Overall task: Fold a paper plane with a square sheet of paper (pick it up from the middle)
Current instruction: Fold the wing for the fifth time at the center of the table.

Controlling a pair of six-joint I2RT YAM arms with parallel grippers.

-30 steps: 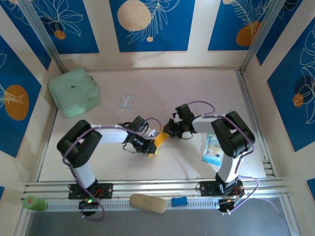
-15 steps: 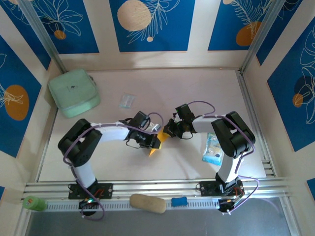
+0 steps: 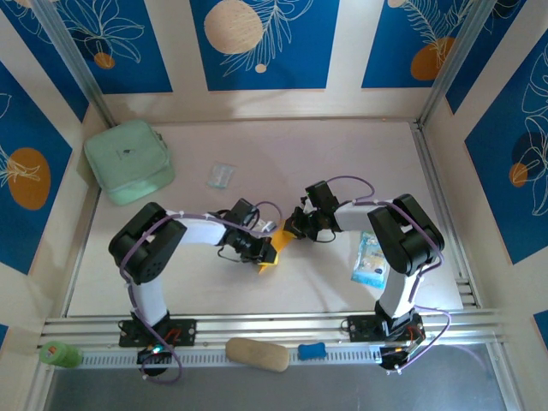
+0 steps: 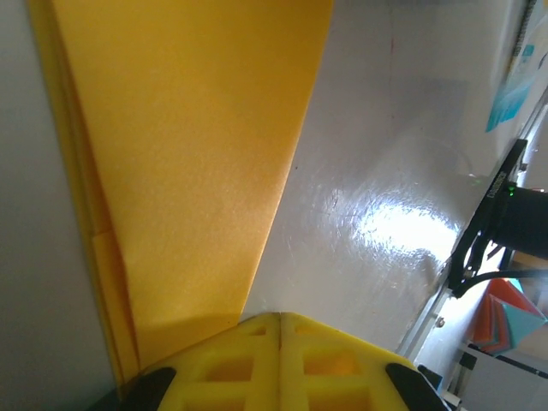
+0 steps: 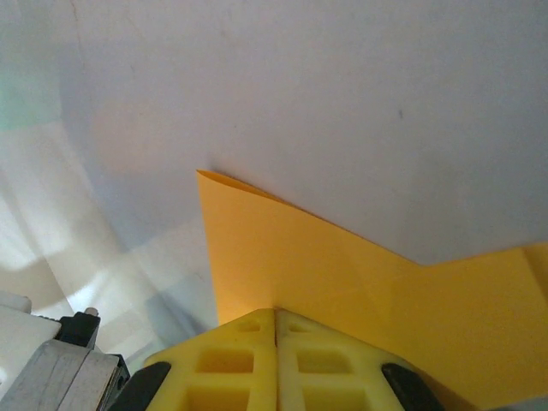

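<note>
The paper (image 3: 274, 254) lies near the middle of the tabletop (image 3: 342, 154), a narrow orange-yellow strip running on a slant between the two tools. The left tool (image 3: 262, 249) is at its near end and the right tool (image 3: 294, 229) at its far end. Both arms bend inward, so the tools almost face each other.

In the left wrist view the yellow fingers (image 4: 227, 368) are pressed together, with only a thin seam between them (no gap at all). The paper spreads away from them as a long tapering wedge, with stacked folded layers along its left edge, and its narrow end runs to the left finger. I cannot tell whether a layer is nipped in the seam.

In the right wrist view the fingers (image 5: 231, 360) are likewise closed tight. The paper comes out from under their tips and fans to the right, with one sharp corner pointing up and left. Here too I cannot tell whether it is gripped or only touched.

A mint-green pouch (image 3: 128, 161) sits at the far left, and a clear wrapper (image 3: 220, 175) lies beyond the left tool, apart from it. A blue-and-white packet (image 3: 370, 259) lies beside the right arm.
</note>
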